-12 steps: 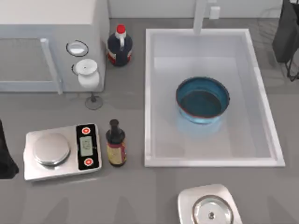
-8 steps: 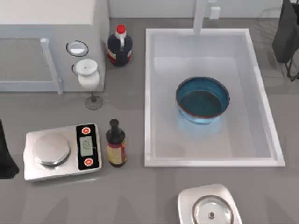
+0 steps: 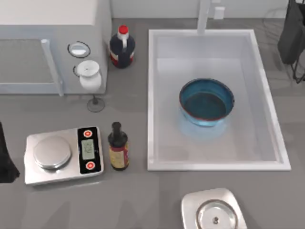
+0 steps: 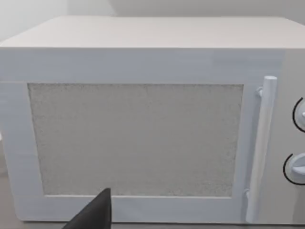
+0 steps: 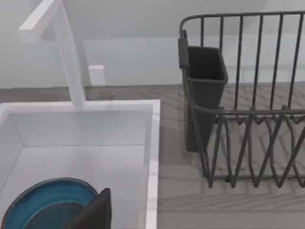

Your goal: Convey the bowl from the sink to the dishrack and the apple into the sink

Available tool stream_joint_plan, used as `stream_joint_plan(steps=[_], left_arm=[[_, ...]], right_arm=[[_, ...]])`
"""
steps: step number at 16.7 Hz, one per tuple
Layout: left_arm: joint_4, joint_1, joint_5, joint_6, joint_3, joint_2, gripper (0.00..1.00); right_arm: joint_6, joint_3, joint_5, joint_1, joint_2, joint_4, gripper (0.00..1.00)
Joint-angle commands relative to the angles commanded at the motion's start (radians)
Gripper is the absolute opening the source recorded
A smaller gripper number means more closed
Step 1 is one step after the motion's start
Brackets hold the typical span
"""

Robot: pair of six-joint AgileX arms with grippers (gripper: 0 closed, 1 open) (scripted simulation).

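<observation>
Deep blue bowl w/ reddish rim (image 3: 206, 102) sits in big white rectangular sink (image 3: 152, 95). Both arms parked at table edges; pincer state: cannot tell.

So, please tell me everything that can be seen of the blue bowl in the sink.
The bowl is deep and round, glossy blue inside and out, with a thin reddish-brown rim. It looks empty and stands upright on the floor of the white sink, toward the top view's right half, apart from the walls. Nothing touches it but the sink floor. The right wrist view shows part of its rim.
</observation>
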State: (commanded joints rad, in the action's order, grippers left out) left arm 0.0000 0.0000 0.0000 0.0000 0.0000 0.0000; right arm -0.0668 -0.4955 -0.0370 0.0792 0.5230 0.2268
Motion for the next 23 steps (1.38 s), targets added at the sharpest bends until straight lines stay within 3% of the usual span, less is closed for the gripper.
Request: stream_joint_plan(steps=[15, 23], left_arm=[[0.0, 0.0, 0.0, 0.0, 0.0, 0.0, 1.0], [0.0, 0.0, 0.0, 0.0, 0.0, 0.0, 1.0]], right_arm=[[-0.333, -1.479, -0.029, 0.321, 1.61, 0.791, 1.0], [-0.461, -1.995, -0.07, 0.433, 2.116, 1.012, 1.0]])
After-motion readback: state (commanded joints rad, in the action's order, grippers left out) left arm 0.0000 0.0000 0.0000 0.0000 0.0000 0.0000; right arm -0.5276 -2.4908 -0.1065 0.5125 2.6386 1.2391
